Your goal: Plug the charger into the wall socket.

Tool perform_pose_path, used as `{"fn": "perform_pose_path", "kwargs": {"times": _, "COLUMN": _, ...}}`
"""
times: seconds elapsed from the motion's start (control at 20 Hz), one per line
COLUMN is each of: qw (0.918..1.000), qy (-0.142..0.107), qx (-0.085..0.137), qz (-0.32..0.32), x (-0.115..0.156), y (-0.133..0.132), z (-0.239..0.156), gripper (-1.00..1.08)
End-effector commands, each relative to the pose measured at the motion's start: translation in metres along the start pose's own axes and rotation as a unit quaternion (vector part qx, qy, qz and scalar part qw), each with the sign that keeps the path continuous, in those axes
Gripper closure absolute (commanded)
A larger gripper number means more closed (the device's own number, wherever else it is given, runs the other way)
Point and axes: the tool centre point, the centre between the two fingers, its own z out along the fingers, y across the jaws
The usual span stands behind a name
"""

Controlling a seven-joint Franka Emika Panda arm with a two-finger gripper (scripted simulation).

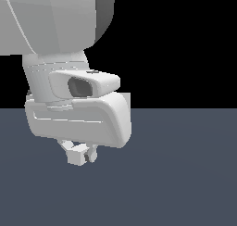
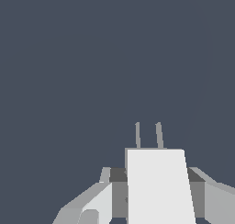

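Observation:
The charger (image 2: 158, 186) is a small off-white block with two thin grey prongs (image 2: 159, 135) sticking out of its far end. My gripper (image 2: 157, 193) is shut on it, one finger (image 2: 118, 191) on each side. In the exterior view the gripper (image 1: 79, 153) hangs under the big white hand body and holds the charger (image 1: 75, 157) a little above the floor. The wall socket is mostly hidden behind the hand in the exterior view and out of view in the wrist view.
The arm's white wrist and hand (image 1: 78, 114) fill the upper part of the exterior view's left side and hide what lies behind. A flat dark blue-grey floor (image 1: 185, 174) spreads below, with black background above it.

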Motion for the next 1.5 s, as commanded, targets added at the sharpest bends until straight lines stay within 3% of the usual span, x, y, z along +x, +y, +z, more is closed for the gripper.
{"fn": "perform_pose_path", "kwargs": {"times": 0.0, "qw": 1.0000, "qy": 0.000, "qx": 0.000, "qz": 0.000, "x": 0.000, "y": 0.000, "z": 0.000, "gripper": 1.08}}
{"fn": "perform_pose_path", "kwargs": {"times": 0.7, "qw": 0.9999, "qy": 0.001, "qx": 0.005, "qz": -0.015, "x": 0.009, "y": 0.004, "z": -0.003, "gripper": 1.08}}
{"fn": "perform_pose_path", "kwargs": {"times": 1.45, "qw": 0.9936, "qy": 0.004, "qx": 0.034, "qz": -0.107, "x": 0.061, "y": 0.022, "z": -0.022, "gripper": 1.08}}
